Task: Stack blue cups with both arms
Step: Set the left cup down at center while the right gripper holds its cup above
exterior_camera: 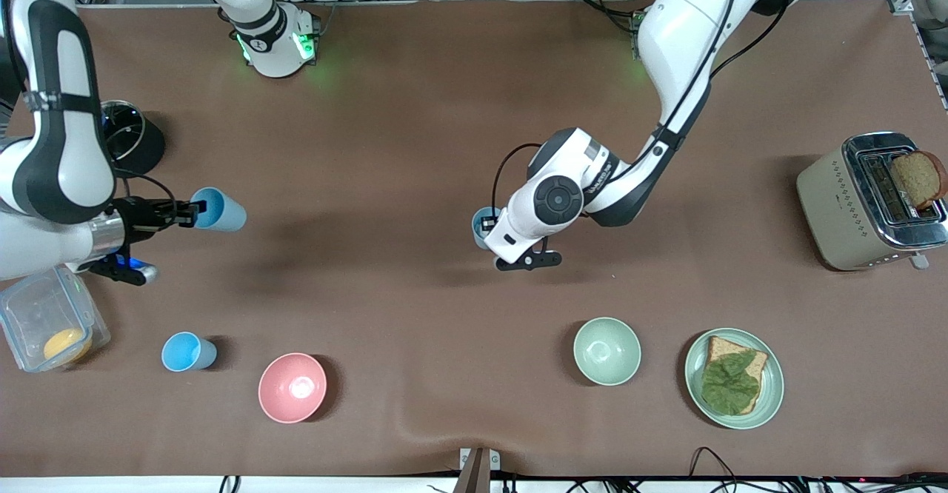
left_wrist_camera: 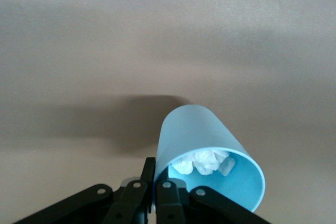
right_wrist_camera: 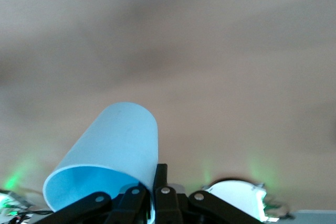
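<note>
Meanwhile, a blue cup (exterior_camera: pixel 219 209) in right hand (exterior_camera: pixel 194 213), another (left_wrist_camera: pixel 210 153) in left hand (left_wrist_camera: pixel 153 188)

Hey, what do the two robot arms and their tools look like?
Both arms, the left arm and right arm, are glossy white with rounded joints, black bands and black cables along them. Each ends in a small black two-finger tool: left tool, right tool.

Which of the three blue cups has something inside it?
The blue cup in the left gripper, pinched by its rim: this cup holds crumpled white paper. The right gripper's cup and the cup beside the pink bowl look empty.
</note>
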You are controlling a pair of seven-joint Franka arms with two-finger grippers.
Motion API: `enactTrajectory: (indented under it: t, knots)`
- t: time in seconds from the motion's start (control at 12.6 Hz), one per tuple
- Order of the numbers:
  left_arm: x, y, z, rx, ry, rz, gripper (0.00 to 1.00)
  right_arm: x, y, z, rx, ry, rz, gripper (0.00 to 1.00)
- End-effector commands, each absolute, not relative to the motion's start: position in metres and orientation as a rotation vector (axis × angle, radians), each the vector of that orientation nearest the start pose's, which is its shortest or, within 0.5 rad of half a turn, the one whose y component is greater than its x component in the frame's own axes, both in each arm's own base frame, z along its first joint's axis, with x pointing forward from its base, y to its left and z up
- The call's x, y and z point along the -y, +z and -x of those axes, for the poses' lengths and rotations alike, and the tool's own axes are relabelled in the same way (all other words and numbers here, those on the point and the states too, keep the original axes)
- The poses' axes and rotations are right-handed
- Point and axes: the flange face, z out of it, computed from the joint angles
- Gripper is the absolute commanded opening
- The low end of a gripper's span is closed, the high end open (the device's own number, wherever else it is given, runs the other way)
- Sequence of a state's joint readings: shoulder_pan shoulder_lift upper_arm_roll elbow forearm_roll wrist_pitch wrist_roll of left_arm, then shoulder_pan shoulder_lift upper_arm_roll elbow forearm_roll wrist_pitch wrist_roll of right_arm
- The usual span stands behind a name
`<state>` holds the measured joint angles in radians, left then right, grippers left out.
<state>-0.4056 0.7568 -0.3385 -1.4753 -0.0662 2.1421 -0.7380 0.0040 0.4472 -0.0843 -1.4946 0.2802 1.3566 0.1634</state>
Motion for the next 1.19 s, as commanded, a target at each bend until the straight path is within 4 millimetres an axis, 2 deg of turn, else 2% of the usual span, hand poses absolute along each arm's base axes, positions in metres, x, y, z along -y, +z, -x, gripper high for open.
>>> enactTrajectory:
  t: [0.0, 0.08, 0.16, 0.24, 0.32, 0.4, 0.48, 0.64, 0.79, 0.87, 0.95, 1.11]
  knots:
    - [0.473, 0.233, -0.539, 0.257, 0.352, 3.280, 0.00, -0.036, 0.422, -0.621, -0.483, 0.875, 2.701, 0.00]
    - [0.478, 0.231, -0.535, 0.292, 0.348, 3.268, 0.01, -0.054, 0.432, -0.621, -0.527, 0.868, 2.669, 0.00]
    - [0.480, 0.231, -0.532, 0.319, 0.352, 3.261, 0.09, -0.074, 0.441, -0.619, -0.546, 0.862, 2.648, 0.00]
    - [0.482, 0.231, -0.531, 0.334, 0.351, 3.256, 0.24, -0.097, 0.450, -0.616, -0.549, 0.854, 2.665, 0.00]
    - [0.484, 0.233, -0.529, 0.336, 0.347, 3.255, 0.53, -0.117, 0.463, -0.613, -0.548, 0.806, 2.692, 0.00]
    - [0.482, 0.243, -0.532, 0.366, 0.331, 3.254, 0.76, -0.131, 0.477, -0.608, -0.560, 0.757, 2.704, 0.00]
    - [0.471, 0.261, -0.541, 0.375, 0.292, 3.247, 0.99, -0.143, 0.484, -0.607, -0.615, 0.744, 2.698, 0.00]
    - [0.462, 0.295, -0.541, 0.338, 0.278, 3.204, 1.00, -0.183, 0.494, -0.601, -0.698, 0.704, 2.714, 0.00]
    - [0.435, 0.335, -0.556, 0.373, 0.231, 3.189, 1.00, -0.212, 0.493, -0.595, -0.741, 0.688, 2.729, 0.00]
    - [0.413, 0.354, -0.569, 0.395, 0.183, 3.177, 1.00, -0.226, 0.492, -0.591, -0.751, 0.686, 2.734, 0.00]
    - [0.392, 0.375, -0.579, 0.401, 0.118, 3.159, 1.00, -0.252, 0.490, -0.585, -0.750, 0.673, 2.748, 0.00]
    - [0.350, 0.415, -0.599, 0.376, -0.018, 3.135, 1.00, -0.305, 0.471, -0.571, -0.804, 0.612, 2.758, 0.00]
